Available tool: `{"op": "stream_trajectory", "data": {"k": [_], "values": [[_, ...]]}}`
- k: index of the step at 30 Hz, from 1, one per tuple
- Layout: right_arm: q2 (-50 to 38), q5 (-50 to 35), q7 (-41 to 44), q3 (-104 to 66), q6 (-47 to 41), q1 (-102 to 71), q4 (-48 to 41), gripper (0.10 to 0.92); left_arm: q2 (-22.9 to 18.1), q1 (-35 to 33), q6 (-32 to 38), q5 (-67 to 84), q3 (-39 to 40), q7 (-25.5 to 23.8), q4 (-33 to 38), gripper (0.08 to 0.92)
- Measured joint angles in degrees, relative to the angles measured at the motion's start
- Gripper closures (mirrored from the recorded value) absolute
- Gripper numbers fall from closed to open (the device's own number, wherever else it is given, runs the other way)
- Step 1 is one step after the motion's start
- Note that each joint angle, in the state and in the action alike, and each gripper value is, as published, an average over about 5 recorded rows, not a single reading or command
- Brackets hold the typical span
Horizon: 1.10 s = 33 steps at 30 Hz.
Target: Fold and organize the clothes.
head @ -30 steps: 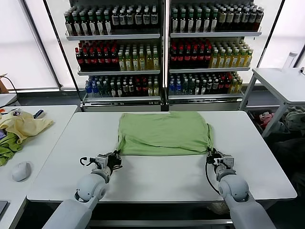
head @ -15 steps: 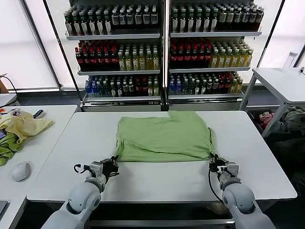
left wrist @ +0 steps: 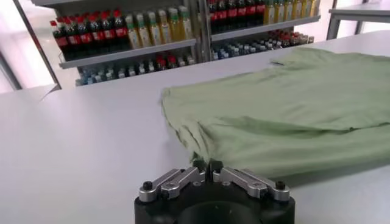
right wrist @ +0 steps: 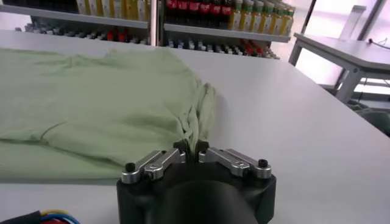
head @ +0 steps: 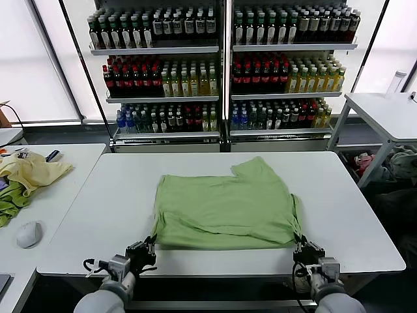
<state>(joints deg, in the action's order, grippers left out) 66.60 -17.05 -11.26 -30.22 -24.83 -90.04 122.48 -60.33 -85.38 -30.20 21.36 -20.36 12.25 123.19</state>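
My left claw (head: 142,251) sits at the near edge of the white bench (head: 78,215), its two black-tipped metal fingers pinched together on the near left corner of the shirt (head: 225,208). My right claw (head: 306,250) is at the same edge on the other side, fingers likewise closed tight on the near right corner, where the cloth bunches into narrow pleats running away from the tips.

The shirt is light green, soft matte cotton, lying folded in a rough rectangle that spreads out beyond and between both claws. Its near edge is a thick doubled fold, and the top layer is mostly smooth with a few shallow creases. At the far edge a flap sticks up off the rectangle, nearer my right claw's side. No print or buttons show on the upward face.

Well off beyond my left claw, on a second bench (head: 45,208), lies a crumpled pale yellow garment (head: 32,171) over a darker green cloth (head: 10,205), with a grey mouse (head: 29,233) nearer. Far ahead stand shelves (head: 225,65) of bottles; their labels are too small to read.
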Motion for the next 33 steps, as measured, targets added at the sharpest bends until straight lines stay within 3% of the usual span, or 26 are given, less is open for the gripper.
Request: {"op": "stream_trajectory", "data": {"k": [11, 21, 26, 33], "values": [[-1.55, -0.89, 0.09, -2.41, 1.15, -0.81, 5.09, 0.485, 1.03, -5.56, 0.2, -0.07, -4.83, 0.86, 6.17, 0.562], [-3.43, -6.5, -1.47, 2.65, -1.02, 14.1, -2.73, 0.225, 2.57, 3.69, 0.26, 3.34, -2.53, 1.94, 1.63, 0.277], [-3.44, -8.39, -1.64, 7.17, -1.57, 23.95, -10.17, 0.204, 2.47, 12.31, -0.03, 5.38, 1.21, 2.47, -4.36, 0.185], [-2.49, -9.8, -1.47, 12.89, -1.8, 36.26, -22.1, 0.203, 1.19, 24.34, 0.01, 6.82, 7.31, 2.8, -15.07, 0.177]]}}
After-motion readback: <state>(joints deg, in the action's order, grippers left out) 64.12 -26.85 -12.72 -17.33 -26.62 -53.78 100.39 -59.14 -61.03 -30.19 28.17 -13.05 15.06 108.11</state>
